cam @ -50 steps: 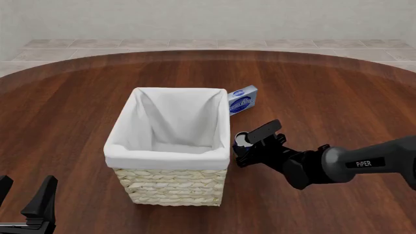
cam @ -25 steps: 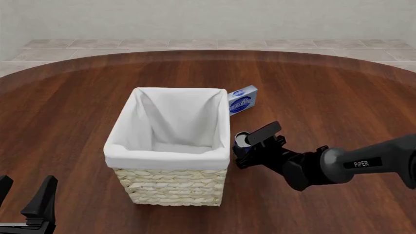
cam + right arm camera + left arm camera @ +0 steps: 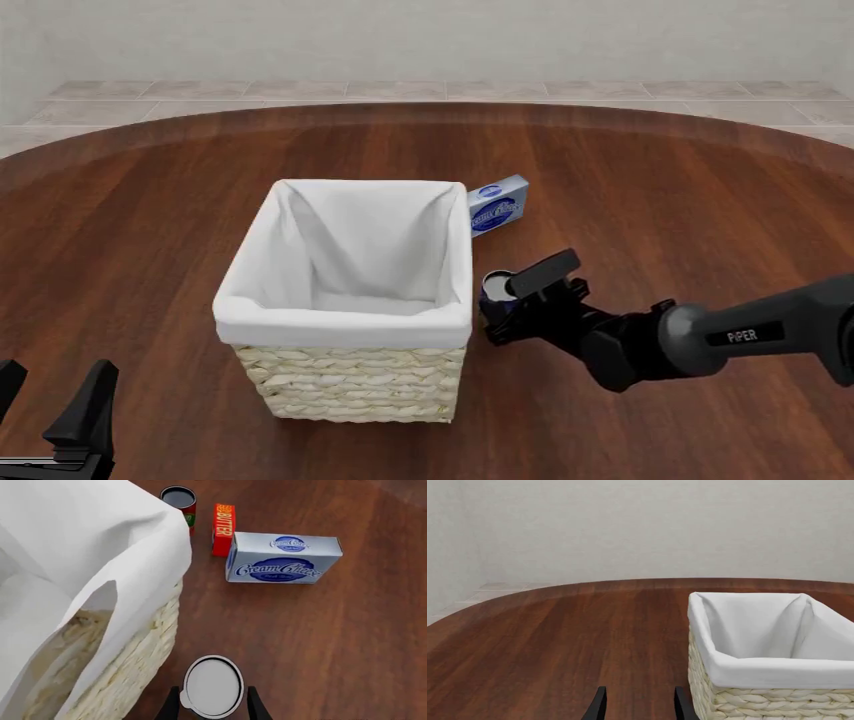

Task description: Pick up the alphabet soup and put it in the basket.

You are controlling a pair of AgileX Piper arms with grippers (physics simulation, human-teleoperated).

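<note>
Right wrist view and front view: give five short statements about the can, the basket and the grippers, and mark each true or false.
1. The alphabet soup sits between the right gripper's fingers. True.
2. The alphabet soup lies inside the basket. False: it stands on the table beside the basket.
3. The cream cheese box lies beyond the can. True.
4. The left gripper holds the butter box. False: it is open, holding nothing.
5. The basket lies tipped on its side. False: it stands upright.

Bright, even, diffuse light; sharp renders, faint soft shadows, no glare or blur.
</note>
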